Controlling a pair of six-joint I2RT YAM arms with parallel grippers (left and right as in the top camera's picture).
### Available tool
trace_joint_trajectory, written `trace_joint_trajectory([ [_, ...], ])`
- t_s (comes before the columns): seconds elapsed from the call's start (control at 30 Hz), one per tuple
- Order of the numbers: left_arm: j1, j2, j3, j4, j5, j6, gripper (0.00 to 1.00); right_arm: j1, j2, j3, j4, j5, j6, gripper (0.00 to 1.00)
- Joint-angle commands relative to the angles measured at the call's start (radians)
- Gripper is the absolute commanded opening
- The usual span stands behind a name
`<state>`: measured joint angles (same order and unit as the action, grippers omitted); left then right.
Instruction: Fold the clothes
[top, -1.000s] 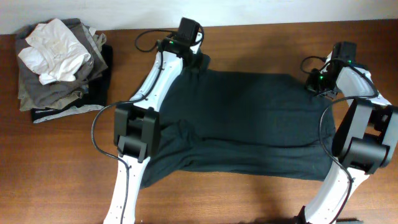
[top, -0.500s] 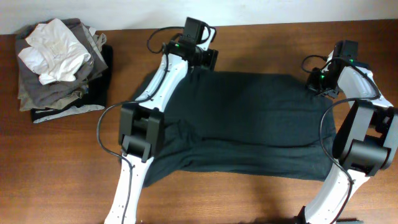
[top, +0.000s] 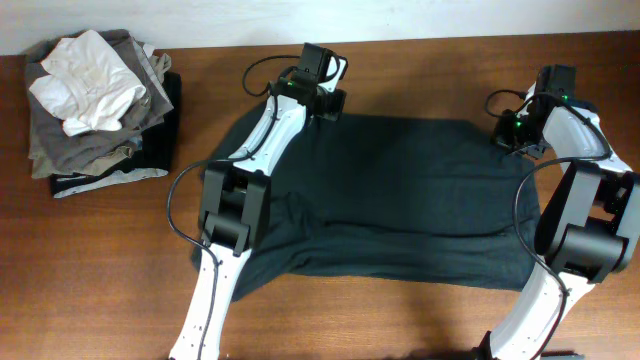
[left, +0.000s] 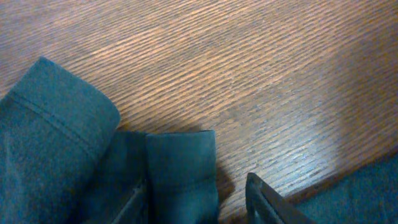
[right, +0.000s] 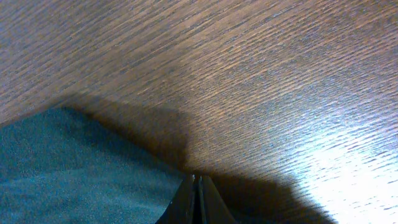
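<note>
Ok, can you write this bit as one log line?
dark T-shirt: spread out, unfolded | left gripper: open at sleeve | right gripper: shut on corner

The shirt (top: 400, 200) lay spread across the middle of the table (top: 100, 290).
We found the pile of clothes (top: 95, 100) well apart at the far left. Our left gripper (left: 198, 202) sat at the shirt's far-left sleeve, our right gripper (right: 196, 194) at its far-right corner.

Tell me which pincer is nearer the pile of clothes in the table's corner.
Left. The left pincer is at the dark shirt's far edge on the side toward the pile of clothes; the right pincer is at the shirt's opposite far corner, the whole shirt away.
</note>
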<state>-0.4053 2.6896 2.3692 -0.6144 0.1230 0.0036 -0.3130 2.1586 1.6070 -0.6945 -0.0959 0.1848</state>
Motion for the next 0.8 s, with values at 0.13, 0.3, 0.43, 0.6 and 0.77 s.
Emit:
trace_joint_trajectory([
  [0.13, 0.000, 0.051, 0.009, 0.016, -0.079, -0.004, 0.00, 0.006, -0.031, 0.015, -0.001, -0.001, 0.011, 0.04],
  [0.3, 0.000, 0.043, 0.063, -0.016, -0.087, -0.004, 0.00, 0.006, -0.032, 0.016, 0.006, -0.001, 0.012, 0.04],
  [0.43, 0.000, 0.028, 0.189, -0.135, -0.121, -0.004, 0.00, 0.005, -0.032, 0.016, 0.006, -0.001, 0.028, 0.04],
  [0.6, 0.003, 0.019, 0.306, -0.285, -0.158, -0.004, 0.00, 0.004, -0.050, 0.016, 0.000, 0.003, 0.042, 0.04],
  [0.77, 0.003, -0.031, 0.366, -0.470, -0.182, -0.004, 0.00, 0.004, -0.119, 0.016, -0.058, 0.028, 0.114, 0.04],
])
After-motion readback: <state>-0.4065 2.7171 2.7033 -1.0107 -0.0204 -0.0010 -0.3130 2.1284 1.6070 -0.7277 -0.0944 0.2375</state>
